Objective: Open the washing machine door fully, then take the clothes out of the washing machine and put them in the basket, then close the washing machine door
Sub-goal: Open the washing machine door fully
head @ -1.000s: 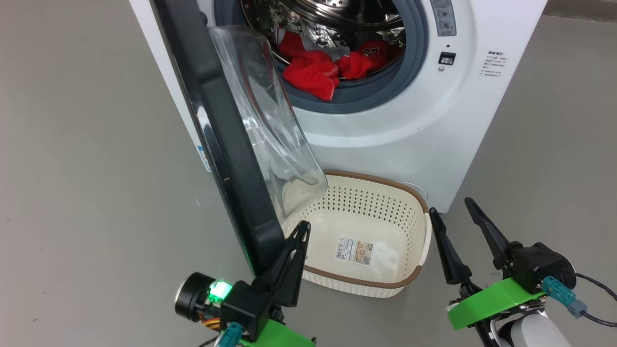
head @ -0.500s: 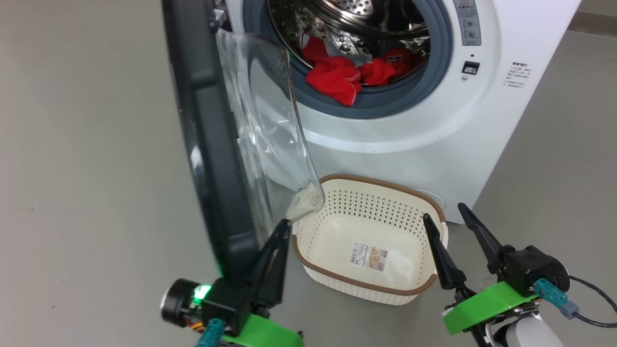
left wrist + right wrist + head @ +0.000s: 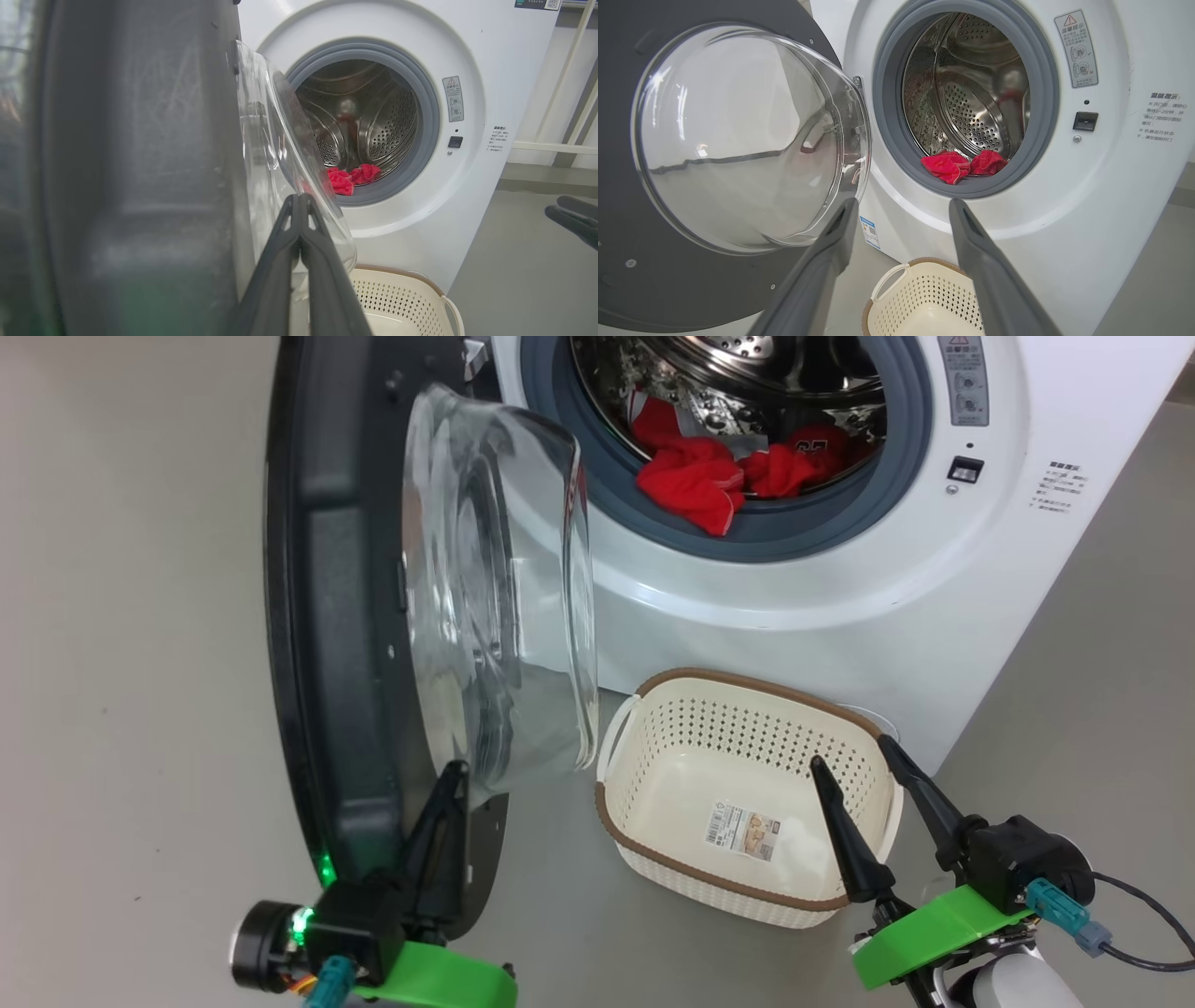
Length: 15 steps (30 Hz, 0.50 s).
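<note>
Fingers of the left gripper [image 3: 453, 775] are pressed together into one dark blade with nothing between them. It lies along the inner face of the washing machine door [image 3: 336, 616], low down, with the tip by the lower edge of the glass bowl [image 3: 495, 597]. Contact looks likely but I cannot confirm it. Fingers of the right gripper [image 3: 850, 751] are spread and empty, hanging over the right end of the basket [image 3: 700, 887].

The washing machine [image 3: 840, 616] stands ahead with its mouth uncovered, the grey rubber ring [image 3: 803, 537] exposed all round. The door is swung out to the robot's left on its hinge, inner side and bowl facing the right arm. It stands well away from the opening, though there may be more swing left.

The basket sits on the floor just in front of the machine, below the mouth and right of the door. It is empty apart from the label on its bottom.

The clothes [image 3: 695, 485] are a red heap at the front lip of the drum [image 3: 747, 364], one fold resting on the inside of the ring.

Step in hand, as I judge it: finishing the door swing.
- Push with the flat of the closed fingers on the black frame, not on the glass, where a tip would slide.
- Follow the hinge arc outward and leftward. A straight shove would run the blade off the rim.
- Ease off when the hinge resists.
- Hold the right arm where it is, open, ready for the reach into the drum.
</note>
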Tool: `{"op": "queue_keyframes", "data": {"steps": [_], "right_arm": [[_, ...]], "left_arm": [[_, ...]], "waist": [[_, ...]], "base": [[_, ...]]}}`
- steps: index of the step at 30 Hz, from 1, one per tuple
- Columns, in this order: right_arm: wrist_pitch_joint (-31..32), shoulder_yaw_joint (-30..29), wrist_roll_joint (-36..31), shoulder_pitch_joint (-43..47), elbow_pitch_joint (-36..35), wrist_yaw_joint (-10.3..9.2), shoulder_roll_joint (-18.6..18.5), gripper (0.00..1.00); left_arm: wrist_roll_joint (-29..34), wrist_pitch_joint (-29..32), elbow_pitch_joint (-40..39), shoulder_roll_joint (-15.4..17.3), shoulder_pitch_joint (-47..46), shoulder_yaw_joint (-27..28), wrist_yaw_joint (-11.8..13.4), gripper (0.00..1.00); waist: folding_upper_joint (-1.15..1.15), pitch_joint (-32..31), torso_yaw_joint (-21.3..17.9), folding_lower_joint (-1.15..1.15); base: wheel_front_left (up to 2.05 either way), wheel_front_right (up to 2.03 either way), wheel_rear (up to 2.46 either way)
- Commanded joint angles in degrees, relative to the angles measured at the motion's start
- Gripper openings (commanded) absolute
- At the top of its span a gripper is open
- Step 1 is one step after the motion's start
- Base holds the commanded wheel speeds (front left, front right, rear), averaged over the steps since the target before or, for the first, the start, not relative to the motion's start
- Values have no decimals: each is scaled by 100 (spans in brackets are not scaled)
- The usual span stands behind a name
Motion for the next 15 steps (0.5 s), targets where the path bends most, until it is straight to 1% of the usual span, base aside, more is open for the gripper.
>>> {"op": "queue_keyframes", "data": {"steps": [1,15], "right_arm": [[-36,131,-9,-75,-133,26,11,100],[-36,117,-84,-94,-105,26,11,100]], "left_arm": [[-47,-53,-146,160,-44,326,93,0],[-155,-160,5,364,-2,850,380,0]], "waist": [[0,15,33,0],[0,69,239,0]], "base": [[0,0,0],[0,0,0]]}}
